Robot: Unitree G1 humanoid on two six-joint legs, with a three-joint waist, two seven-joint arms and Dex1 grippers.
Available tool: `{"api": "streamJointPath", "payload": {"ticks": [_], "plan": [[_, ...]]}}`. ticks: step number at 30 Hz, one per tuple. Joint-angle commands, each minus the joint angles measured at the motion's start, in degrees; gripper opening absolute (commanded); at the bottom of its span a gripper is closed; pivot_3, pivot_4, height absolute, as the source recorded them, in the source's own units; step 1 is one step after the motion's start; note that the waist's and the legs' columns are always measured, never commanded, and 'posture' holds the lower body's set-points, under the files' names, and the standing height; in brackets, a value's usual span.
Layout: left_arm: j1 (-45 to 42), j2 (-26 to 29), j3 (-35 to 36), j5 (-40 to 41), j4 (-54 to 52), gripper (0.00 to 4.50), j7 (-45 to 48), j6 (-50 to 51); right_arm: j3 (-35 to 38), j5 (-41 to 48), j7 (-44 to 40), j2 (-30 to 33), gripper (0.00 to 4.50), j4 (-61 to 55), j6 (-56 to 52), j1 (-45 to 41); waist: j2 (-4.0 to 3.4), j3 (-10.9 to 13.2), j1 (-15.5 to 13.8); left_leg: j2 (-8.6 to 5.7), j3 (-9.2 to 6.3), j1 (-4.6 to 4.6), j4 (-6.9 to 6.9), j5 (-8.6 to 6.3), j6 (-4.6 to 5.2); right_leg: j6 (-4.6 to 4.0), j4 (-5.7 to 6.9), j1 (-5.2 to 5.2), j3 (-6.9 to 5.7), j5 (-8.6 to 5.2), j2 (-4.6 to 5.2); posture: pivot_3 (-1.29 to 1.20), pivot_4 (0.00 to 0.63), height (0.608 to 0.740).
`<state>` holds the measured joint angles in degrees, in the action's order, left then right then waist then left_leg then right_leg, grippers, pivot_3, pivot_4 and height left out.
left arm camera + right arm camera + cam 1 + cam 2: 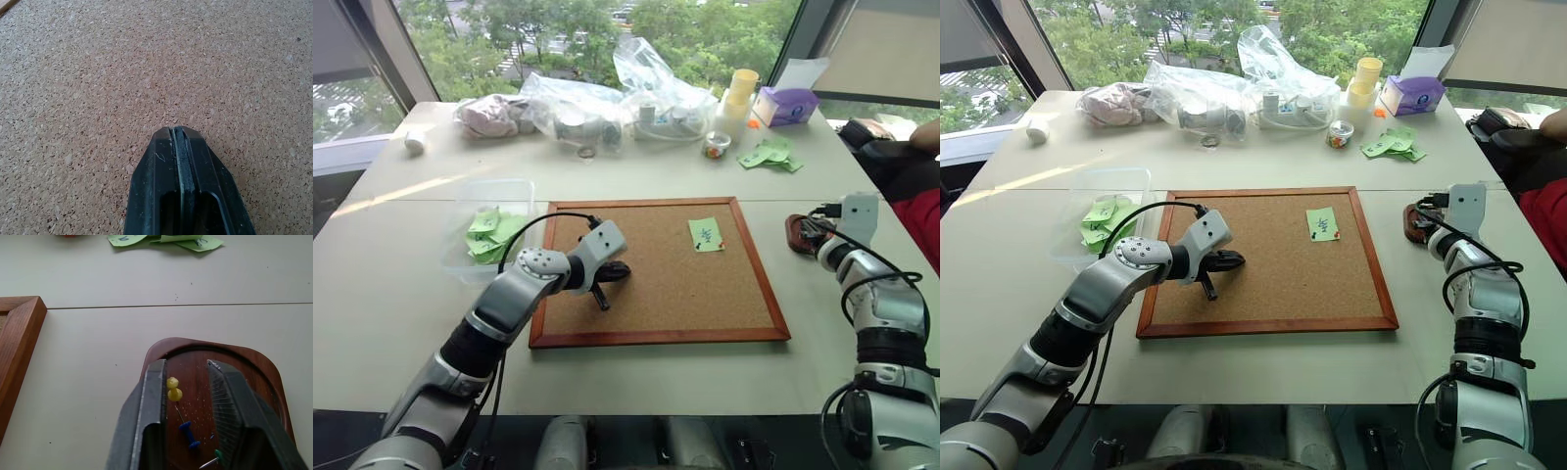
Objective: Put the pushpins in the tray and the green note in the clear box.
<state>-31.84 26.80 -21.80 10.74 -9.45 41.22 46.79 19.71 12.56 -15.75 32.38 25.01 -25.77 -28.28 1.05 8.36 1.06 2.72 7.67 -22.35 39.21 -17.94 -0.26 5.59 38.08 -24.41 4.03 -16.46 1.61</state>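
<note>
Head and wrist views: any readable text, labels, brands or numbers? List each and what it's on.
None legible.
Green note on the cork board: dark scribble, unreadable.
Loose green slips on the table: marks cut off, unreadable.
Purple box: print too small to read.

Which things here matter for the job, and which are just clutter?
Job: green note on the cork board; pushpins in the tray; clear box; right hand.
Clutter: plastic bags, loose green slips, purple tissue box.
</note>
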Motion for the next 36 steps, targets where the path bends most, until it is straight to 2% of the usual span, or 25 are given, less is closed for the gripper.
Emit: {"api": "streamJointPath", "payload": {"ticks": [1,3,11,16,20,26,28,30,36], "plan": [[0.19,-0.20,-1.43,-0.52,-0.22,0.00,0.91,0.10,1.01,0.28,0.37,0.70,3.41,0.10,1.93,-1.91,0.00,0.00,0.06,0.00,0.00,0.00,0.00,0.00,0.00,0.00,0.00,0.00,0.00,0.00,0.00,0.00,0.150,0.738],[0.41,-0.24,-1.32,-0.61,-0.51,0.00,0.85,0.19,1.00,0.31,0.48,0.80,4.46,0.43,2.28,-2.10,-0.01,0.00,0.08,0.00,0.00,0.00,0.00,0.00,0.00,0.00,0.00,0.00,0.00,0.00,0.00,0.00,0.150,0.738],[0.87,-0.73,-1.19,-0.73,-0.85,0.00,0.28,0.36,2.34,0.81,1.83,1.17,4.49,1.85,4.06,-3.55,-0.01,0.00,0.01,0.01,-0.01,0.00,0.00,0.00,0.00,0.00,0.00,0.00,0.00,0.00,0.00,0.00,0.150,0.738],[0.79,-0.90,-1.15,-0.83,-0.78,0.00,0.17,0.33,9.13,7.10,5.21,-0.14,4.49,2.64,0.44,-6.73,-0.03,-0.01,-0.05,0.00,0.00,0.00,0.00,0.00,0.00,0.00,0.00,0.00,0.00,0.00,0.02,0.00,0.150,0.738],[0.68,-1.00,-1.19,-1.01,-0.53,0.00,0.19,0.08,11.15,9.45,5.95,0.07,4.49,2.32,-1.13,-7.37,-0.03,-0.01,-0.10,0.00,-0.01,0.00,0.00,0.00,0.00,0.00,0.00,0.02,0.00,0.00,0.02,0.00,0.150,0.738],[0.73,-1.01,-1.11,-1.23,-0.48,0.00,0.41,-0.15,8.55,9.82,2.52,0.34,4.49,-2.01,-1.87,-4.56,-0.05,-0.02,-0.09,0.00,-0.02,0.00,0.00,0.00,0.00,0.00,0.00,0.02,0.00,0.00,0.01,0.00,0.150,0.738],[0.86,-0.93,-1.08,-1.33,-0.61,0.00,0.36,-0.19,2.80,4.01,0.64,2.16,4.49,-4.31,1.61,0.00,-0.05,-0.02,-0.21,0.00,-0.03,0.00,0.00,0.00,0.00,0.00,0.00,0.03,0.00,0.00,0.02,0.00,0.150,0.738],[0.97,-0.94,-1.05,-1.41,-0.70,0.00,0.35,-0.21,0.11,1.01,0.54,2.95,4.49,-4.74,3.09,2.47,-0.07,-0.04,-0.12,0.00,-0.07,-0.01,0.00,0.00,0.00,0.01,-0.02,0.04,0.00,0.00,0.01,0.00,0.150,0.738],[1.23,-0.90,-1.24,-1.82,-0.83,0.00,0.59,-0.44,2.32,4.68,0.34,0.63,4.49,-4.62,0.75,3.10,-0.21,-0.07,-0.02,0.00,-0.04,0.01,0.01,0.00,0.00,0.01,-0.01,0.05,0.01,0.00,0.00,0.00,0.150,0.738]]}}
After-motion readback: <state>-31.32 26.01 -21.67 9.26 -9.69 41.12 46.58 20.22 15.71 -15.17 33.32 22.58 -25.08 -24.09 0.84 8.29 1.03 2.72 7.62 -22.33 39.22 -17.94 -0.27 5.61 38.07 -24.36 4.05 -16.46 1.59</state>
